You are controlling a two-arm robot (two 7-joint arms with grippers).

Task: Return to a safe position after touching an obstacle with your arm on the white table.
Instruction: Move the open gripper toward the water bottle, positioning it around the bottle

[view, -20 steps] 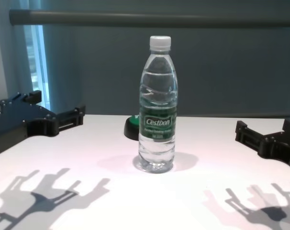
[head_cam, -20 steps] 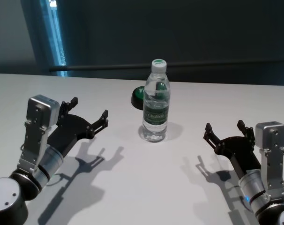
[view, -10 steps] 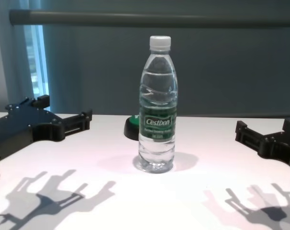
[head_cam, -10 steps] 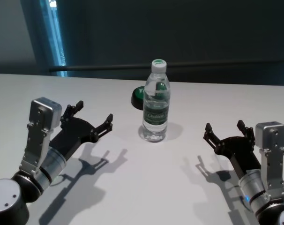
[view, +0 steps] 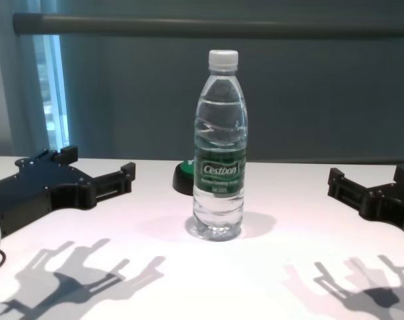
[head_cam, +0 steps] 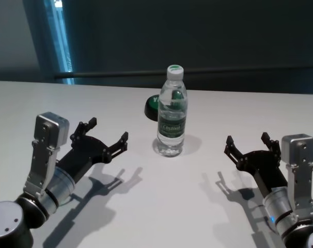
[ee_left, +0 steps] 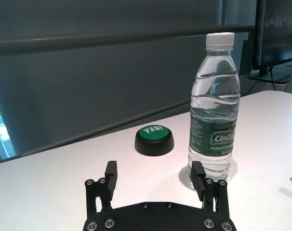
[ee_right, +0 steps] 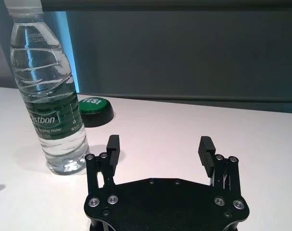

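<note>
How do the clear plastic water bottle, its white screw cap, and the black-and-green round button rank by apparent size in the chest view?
1. Clear plastic water bottle, largest by far.
2/3. White screw cap and black-and-green round button: unsure, since the button is farther back and mostly hidden behind the bottle.

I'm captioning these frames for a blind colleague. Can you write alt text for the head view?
A clear water bottle stands upright mid-table on the white table, with a black-and-green button just behind it. The left gripper, open, hangs short of the bottle without touching it; the right gripper, also open, sits off to the other side.
</note>
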